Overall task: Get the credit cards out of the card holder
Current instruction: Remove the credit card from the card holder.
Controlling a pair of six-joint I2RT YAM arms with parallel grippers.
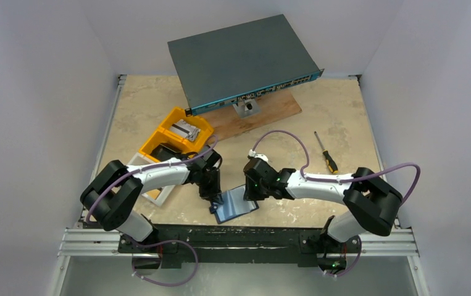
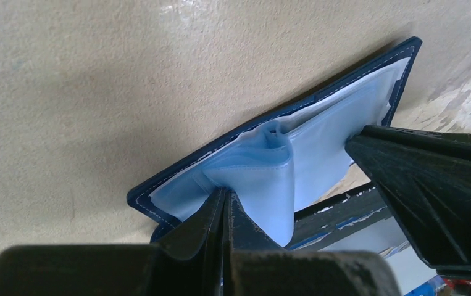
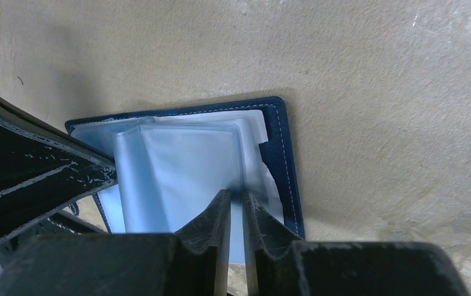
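The holder [image 1: 236, 208] lies spread open at the table's [image 1: 344, 117] near edge, midway between the arms, its long axis running left to right and its pale sleeves [image 2: 263, 172] facing up. The left gripper [image 2: 225, 198] reaches in low, wrist tipped down, fingers pressed together on the bunched fold of the sleeves over the left half. The right gripper [image 3: 236, 198], mirrored, is nipped almost shut on one sleeve's edge over the right half. Both arms are equally near, so I judge any pull must run outward along that axis, though the cards cannot be told from the sleeves.
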